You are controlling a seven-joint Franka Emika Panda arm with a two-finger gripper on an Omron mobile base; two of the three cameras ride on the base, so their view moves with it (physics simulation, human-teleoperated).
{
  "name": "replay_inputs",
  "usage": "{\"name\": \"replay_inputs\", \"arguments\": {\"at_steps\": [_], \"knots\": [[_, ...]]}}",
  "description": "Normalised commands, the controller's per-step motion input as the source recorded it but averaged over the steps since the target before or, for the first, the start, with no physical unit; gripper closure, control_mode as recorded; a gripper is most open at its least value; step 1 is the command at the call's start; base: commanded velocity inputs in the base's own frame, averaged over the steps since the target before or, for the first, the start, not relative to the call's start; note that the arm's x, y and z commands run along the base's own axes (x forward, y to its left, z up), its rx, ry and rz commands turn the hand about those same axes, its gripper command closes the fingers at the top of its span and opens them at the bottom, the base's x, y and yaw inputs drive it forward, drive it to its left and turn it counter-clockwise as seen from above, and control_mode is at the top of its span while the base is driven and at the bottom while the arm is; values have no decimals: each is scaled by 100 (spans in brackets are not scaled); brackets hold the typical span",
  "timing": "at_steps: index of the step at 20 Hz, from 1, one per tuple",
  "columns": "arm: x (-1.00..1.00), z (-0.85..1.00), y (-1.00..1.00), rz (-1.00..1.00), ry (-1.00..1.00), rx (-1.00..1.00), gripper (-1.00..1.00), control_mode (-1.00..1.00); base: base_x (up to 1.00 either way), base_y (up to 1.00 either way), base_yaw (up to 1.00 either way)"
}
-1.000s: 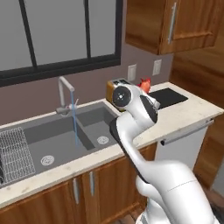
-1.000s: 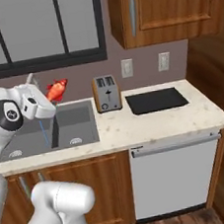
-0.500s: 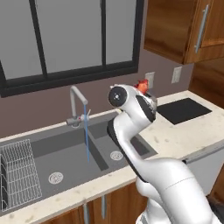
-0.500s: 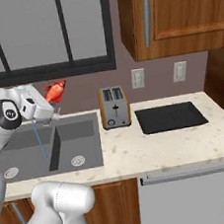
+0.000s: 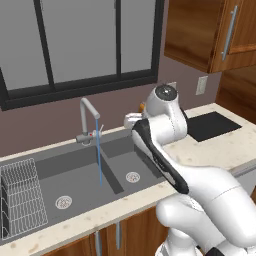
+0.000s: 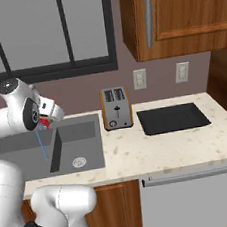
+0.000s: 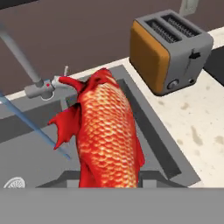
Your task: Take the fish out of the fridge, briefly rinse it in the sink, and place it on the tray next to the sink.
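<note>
Fish (image 7: pixel 107 135) held in the gripper (image 6: pixel 46 122), jaws closed tight on it, above the right basin of the sink (image 6: pixel 83 134). Arm bent, hand tipped downward, apparently just right of the faucet (image 5: pixel 90 117) stream. Toaster (image 6: pixel 116 108) and tray (image 6: pixel 172 118) lie beyond.

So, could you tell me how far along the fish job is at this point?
The fish is out of the fridge and held in the shut gripper above the sink. Water runs from the faucet in a thin stream, and the fish hangs beside that stream, not under it, so the rinse is in hand. The tray past the toaster is bare; placing the fish there is left.
</note>
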Motion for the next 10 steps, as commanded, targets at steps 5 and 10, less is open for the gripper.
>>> {"name": "replay_inputs", "arguments": {"at_steps": [5,10], "knots": [[3,-47,11,70,42,0,100,-100,0,0,0],[20,-34,0,52,26,4,100,-100,0,0,0]]}}
